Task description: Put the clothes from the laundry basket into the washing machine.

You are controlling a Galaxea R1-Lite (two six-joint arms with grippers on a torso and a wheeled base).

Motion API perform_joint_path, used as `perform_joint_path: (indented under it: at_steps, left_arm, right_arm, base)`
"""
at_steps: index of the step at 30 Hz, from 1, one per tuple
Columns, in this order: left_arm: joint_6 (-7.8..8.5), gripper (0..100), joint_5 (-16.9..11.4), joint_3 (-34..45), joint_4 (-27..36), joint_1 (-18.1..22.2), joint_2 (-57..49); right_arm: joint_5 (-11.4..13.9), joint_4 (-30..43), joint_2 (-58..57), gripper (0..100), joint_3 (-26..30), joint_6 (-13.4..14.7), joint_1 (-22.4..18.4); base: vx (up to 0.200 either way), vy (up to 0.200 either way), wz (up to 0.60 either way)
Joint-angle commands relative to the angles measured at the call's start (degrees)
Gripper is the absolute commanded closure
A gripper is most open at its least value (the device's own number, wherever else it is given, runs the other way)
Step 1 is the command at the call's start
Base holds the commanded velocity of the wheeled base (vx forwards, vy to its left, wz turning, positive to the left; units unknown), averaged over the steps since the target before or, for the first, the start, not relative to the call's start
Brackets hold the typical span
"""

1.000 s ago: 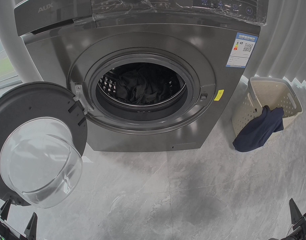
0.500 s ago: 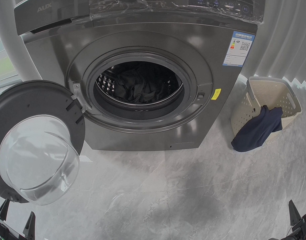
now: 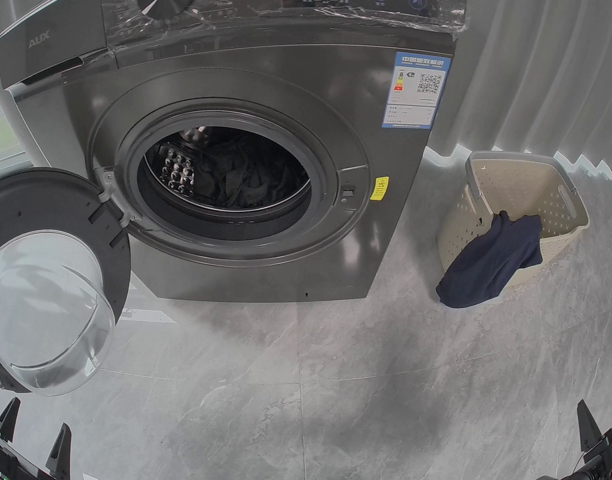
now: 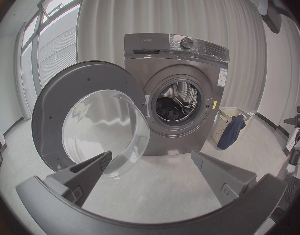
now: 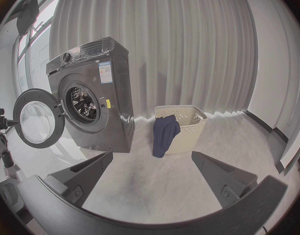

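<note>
The washing machine (image 3: 252,75) door (image 3: 52,201) stands wide open at the left, so the drum can take clothes. A blue garment (image 3: 492,261) hangs over the basket (image 3: 519,159) rim at the right. In the bottom corners, the left gripper (image 3: 39,416) and the right gripper (image 3: 600,395) gape wide and hold nothing

Open floor (image 3: 359,381) ahead of washer (image 3: 359,88) and basket (image 3: 519,168). Drum mouth (image 3: 226,175) unobstructed; door (image 3: 59,215) swung out left of it; shirt (image 3: 492,261) draped over basket's near rim.

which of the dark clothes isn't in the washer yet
The navy garment, draped over the front rim of the laundry basket and hanging down its outside. The other dark clothes already lie inside the drum of the washing machine.
</note>
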Motion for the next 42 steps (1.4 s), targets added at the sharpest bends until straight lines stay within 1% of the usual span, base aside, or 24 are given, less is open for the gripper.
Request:
perform_joint_path:
  at_steps: [1,5,7,31,42]
  left_arm:
    - [0.01,0,-0.09,0.92,-0.01,-0.08,-0.19]
    - [-0.08,0,-0.18,0.92,0.07,-0.08,-0.11]
    - [-0.43,0,-0.18,0.92,-0.01,-0.17,-0.11]
    - [-0.61,0,-0.09,0.92,-0.01,-0.17,-0.11]
    - [-0.43,0,-0.09,0.92,-0.01,-0.17,-0.11]
  right_arm:
    - [-0.03,0.0,-0.71,0,1.01,0.06,0.04]
    - [-0.03,0.0,-0.71,0,1.01,0.06,0.04]
    - [-0.03,0.0,-0.71,0,1.01,0.06,0.04]
    - [0.06,0.0,-0.71,0,1.01,0.06,0.04]
    - [-0.03,0.0,-0.71,0,1.01,-0.03,0.04]
  base:
    - [0.0,-0.2,0.0]
    - [0.0,-0.2,0.0]
    - [0.0,-0.2,0.0]
    - [0.0,-0.2,0.0]
    - [0.0,-0.2,0.0]
